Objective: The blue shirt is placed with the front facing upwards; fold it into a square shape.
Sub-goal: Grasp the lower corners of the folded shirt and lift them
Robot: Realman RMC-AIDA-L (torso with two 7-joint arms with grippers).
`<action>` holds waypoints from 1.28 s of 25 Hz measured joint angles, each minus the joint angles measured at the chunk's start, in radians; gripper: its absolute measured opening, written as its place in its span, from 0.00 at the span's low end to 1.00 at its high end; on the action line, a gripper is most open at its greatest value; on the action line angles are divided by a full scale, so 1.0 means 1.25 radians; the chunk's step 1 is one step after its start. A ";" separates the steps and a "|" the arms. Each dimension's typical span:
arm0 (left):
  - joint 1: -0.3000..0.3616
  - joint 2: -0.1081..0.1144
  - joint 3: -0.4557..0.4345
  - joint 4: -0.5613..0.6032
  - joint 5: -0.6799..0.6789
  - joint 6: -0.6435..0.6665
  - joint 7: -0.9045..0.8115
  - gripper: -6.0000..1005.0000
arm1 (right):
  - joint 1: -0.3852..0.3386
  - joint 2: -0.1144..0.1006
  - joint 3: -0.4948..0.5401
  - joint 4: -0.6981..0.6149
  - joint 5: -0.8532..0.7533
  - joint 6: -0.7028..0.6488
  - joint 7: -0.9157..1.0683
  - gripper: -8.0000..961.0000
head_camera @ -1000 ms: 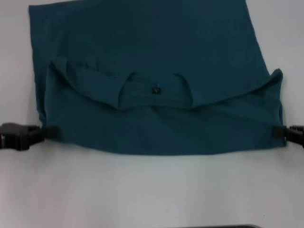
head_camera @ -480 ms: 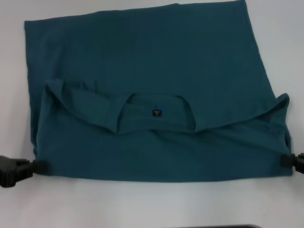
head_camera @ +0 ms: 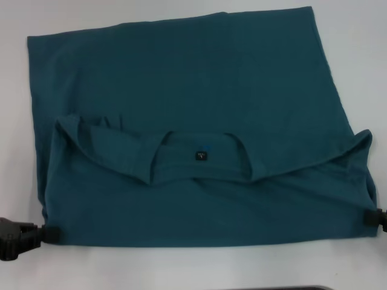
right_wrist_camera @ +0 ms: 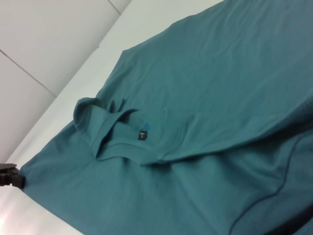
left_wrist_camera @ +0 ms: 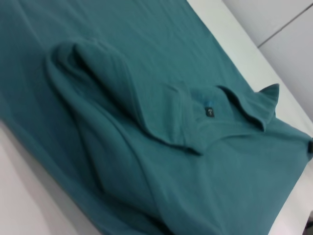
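Observation:
The blue shirt (head_camera: pixel 181 90) lies spread on the white table (head_camera: pixel 181 269). Its collar end is folded over toward me, and the ribbed collar with its small dark label (head_camera: pixel 200 156) faces up. At the near left corner of the fold, my left gripper (head_camera: pixel 47 234) is shut on the cloth. At the near right corner, almost out of the head view, my right gripper (head_camera: pixel 370 219) is shut on the cloth too. The label (left_wrist_camera: pixel 209 112) also shows in the left wrist view. The right wrist view shows the label (right_wrist_camera: pixel 142 134) and, far off, the left gripper (right_wrist_camera: pixel 11 176).
Bare white table surrounds the shirt on the near side and at both sides. A dark edge (head_camera: pixel 272 288) runs along the bottom of the head view. White wall panels (right_wrist_camera: pixel 44 44) stand beyond the table.
Both grippers have drawn the folded edge toward me. The collar and the whole shirt have slid nearer, and the fold now lies flatter.

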 joint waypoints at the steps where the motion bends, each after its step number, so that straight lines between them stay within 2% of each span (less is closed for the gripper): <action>1: 0.000 0.000 0.000 0.001 0.002 0.000 0.001 0.01 | -0.004 0.000 0.002 0.000 0.000 0.001 -0.003 0.09; 24: 0.020 0.004 -0.003 0.003 0.027 0.026 0.024 0.01 | -0.035 0.003 0.016 0.000 -0.001 0.022 -0.023 0.09; 32: 0.016 0.009 -0.006 0.003 0.027 0.028 0.021 0.01 | -0.051 0.004 0.052 0.000 -0.001 0.060 -0.055 0.09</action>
